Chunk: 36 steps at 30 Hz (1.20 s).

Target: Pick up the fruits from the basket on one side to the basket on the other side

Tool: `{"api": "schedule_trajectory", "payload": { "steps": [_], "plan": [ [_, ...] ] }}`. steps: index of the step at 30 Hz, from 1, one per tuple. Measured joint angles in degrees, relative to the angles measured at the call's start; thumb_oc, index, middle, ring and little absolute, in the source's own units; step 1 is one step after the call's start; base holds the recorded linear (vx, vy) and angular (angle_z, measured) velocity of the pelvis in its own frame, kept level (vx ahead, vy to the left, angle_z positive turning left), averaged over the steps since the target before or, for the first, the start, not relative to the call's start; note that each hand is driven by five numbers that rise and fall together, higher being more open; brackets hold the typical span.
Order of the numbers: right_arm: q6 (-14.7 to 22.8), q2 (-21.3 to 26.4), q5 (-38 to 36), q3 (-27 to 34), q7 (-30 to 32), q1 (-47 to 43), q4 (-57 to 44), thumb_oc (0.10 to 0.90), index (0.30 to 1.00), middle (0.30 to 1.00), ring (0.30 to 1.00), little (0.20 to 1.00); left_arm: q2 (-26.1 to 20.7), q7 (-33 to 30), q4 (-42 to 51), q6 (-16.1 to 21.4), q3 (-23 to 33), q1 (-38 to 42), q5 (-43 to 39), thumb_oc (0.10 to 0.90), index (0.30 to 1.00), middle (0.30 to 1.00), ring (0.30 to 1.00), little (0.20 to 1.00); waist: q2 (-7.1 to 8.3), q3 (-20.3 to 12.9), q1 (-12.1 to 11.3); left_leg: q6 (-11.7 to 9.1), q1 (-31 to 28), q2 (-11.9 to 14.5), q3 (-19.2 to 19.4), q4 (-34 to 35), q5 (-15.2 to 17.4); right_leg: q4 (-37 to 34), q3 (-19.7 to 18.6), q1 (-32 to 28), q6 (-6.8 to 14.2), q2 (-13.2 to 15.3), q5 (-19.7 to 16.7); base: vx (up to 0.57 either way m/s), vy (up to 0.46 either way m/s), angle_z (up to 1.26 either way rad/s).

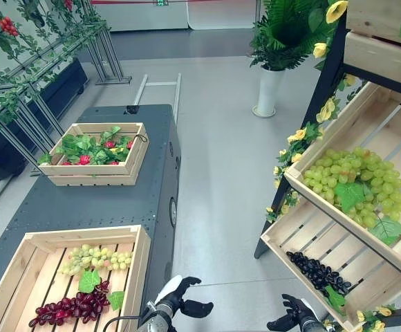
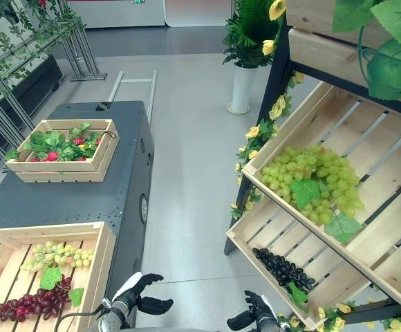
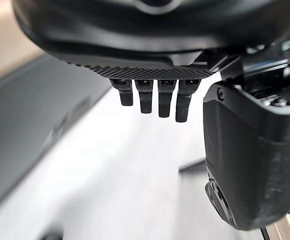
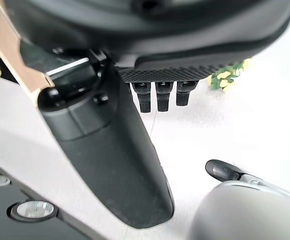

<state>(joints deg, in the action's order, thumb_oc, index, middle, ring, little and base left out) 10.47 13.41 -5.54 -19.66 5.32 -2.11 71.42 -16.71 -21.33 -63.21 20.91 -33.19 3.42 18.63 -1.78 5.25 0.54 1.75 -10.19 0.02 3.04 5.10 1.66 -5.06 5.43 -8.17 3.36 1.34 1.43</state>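
Both hands hang low over the floor w/ nothing held: left hand fingers loose and spread, right hand relaxed too. Fruit lies ahead on either side. Green grapes fill the upper shelf crate to the right, black grapes below, nearer the right hand. Left hand sits just beside the near crate holding red grapes.

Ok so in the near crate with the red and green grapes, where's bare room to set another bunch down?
In the near crate, the slats left of the green grapes and above the red grapes are bare. Its right half is crowded. The far crate is full of leaves. Both the left hand and right hand are empty.
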Motion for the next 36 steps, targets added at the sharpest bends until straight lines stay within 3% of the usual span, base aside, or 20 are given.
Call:
{"api": "schedule_trajectory", "payload": {
  "steps": [5,9,11,15,22,25,28,31,36],
  "plan": [
    [-0.2,2.0,0.0,0.0,-0.9,0.5,-1.0,0.8,0.9,0.9,0.9,0.9,-6.5,-6.1,7.6,-0.1,5.4,0.1,1.4,0.8,0.9,0.9,0.9,0.9,-1.41,0.8,-0.6,0.0,1.3,-0.1,-1.3,0.0,-0.6,0.0,1.7,0.7,0.0,0.2,0.0,-0.04,0.053,0.15],
    [-0.4,3.9,0.1,0.2,-0.9,1.9,-2.3,0.8,0.9,0.9,0.9,0.9,-11.2,-6.9,17.1,-0.3,17.0,0.1,-1.0,0.8,0.9,0.9,0.9,0.9,-2.25,1.2,-2.7,-0.1,2.3,-0.3,-3.4,0.0,-1.2,0.0,3.6,0.8,0.0,0.4,0.0,-0.01,0.039,0.26],
    [-0.5,4.0,0.1,0.2,-0.9,2.2,-2.6,0.8,0.9,0.9,0.9,0.9,-13.3,-7.5,20.0,-0.7,19.8,0.2,-1.7,0.8,0.9,0.9,0.9,0.9,-2.3,1.2,-3.2,-0.2,2.7,-0.3,-4.5,0.0,-1.5,0.0,4.8,0.8,-0.1,0.5,0.1,-0.01,0.03,0.3],
    [-0.5,4.0,0.1,0.2,-0.9,1.9,-2.7,0.8,0.9,0.9,0.9,0.9,-15.5,-8.8,20.2,-1.4,21.2,0.9,-1.8,0.8,0.9,0.9,0.9,0.9,-2.72,1.8,-4.8,-0.3,3.4,-0.6,-6.1,-0.4,-2.2,0.0,6.5,0.7,-0.1,0.7,0.1,-0.02,0.02,0.2],
    [-0.5,4.9,-0.2,0.2,-0.9,-0.5,-2.8,0.8,0.9,0.9,0.9,0.9,-19.7,-9.4,19.2,-4.5,22.5,1.3,-1.5,0.8,0.9,0.9,0.9,0.9,-1.65,6.0,-7.3,-0.7,6.8,-1.3,-8.8,-4.5,-2.4,2.0,9.8,1.4,-0.4,1.2,0.8,-0.02,0.061,0.32],
    [-0.4,6.1,-1.9,0.3,-0.9,-2.6,-3.3,0.8,0.9,0.9,0.9,0.9,-22.7,-9.6,19.0,-5.6,23.2,1.5,-1.4,0.8,0.9,0.9,0.9,0.9,-1.49,9.7,-8.2,-0.9,9.5,-2.0,-9.0,-8.2,-2.1,8.6,11.1,4.6,-0.8,2.2,3.9,-0.03,0.127,0.31],
    [-0.2,7.0,-1.9,0.3,-0.9,-4.1,-3.8,0.8,0.9,0.9,0.9,0.9,-26.1,-10.2,17.1,-6.6,25.2,1.7,-1.4,0.8,0.9,0.9,0.9,0.9,-0.5,12.1,-9.6,-0.5,12.7,-2.9,-8.5,-12.5,-0.7,20.3,10.9,11.0,-1.1,4.8,9.1,-0.05,0.1,0.12],
    [0.4,7.5,-1.9,0.2,-0.9,-5.9,-4.6,0.8,0.9,0.9,0.9,0.9,-30.3,-12.1,15.8,-8.2,25.8,2.5,-1.4,0.8,0.9,0.9,0.9,0.9,0.89,14.9,-10.6,-0.3,19.6,-4.3,-6.8,-22.8,3.5,31.8,10.5,18.1,-1.6,7.4,13.8,-0.1,0.104,0.05],
    [1.1,9.4,-3.1,-0.3,-1.0,-10.0,-6.1,0.8,0.9,0.9,0.9,0.9,-35.0,-14.2,15.6,-9.8,25.7,8.8,-1.3,0.8,0.9,0.9,0.9,0.9,1.01,19.6,-12.1,-1.0,32.0,-4.2,-5.7,-37.9,8.2,44.2,10.3,28.5,-3.1,8.7,17.6,-0.12,0.068,0.08]
  ]
}}
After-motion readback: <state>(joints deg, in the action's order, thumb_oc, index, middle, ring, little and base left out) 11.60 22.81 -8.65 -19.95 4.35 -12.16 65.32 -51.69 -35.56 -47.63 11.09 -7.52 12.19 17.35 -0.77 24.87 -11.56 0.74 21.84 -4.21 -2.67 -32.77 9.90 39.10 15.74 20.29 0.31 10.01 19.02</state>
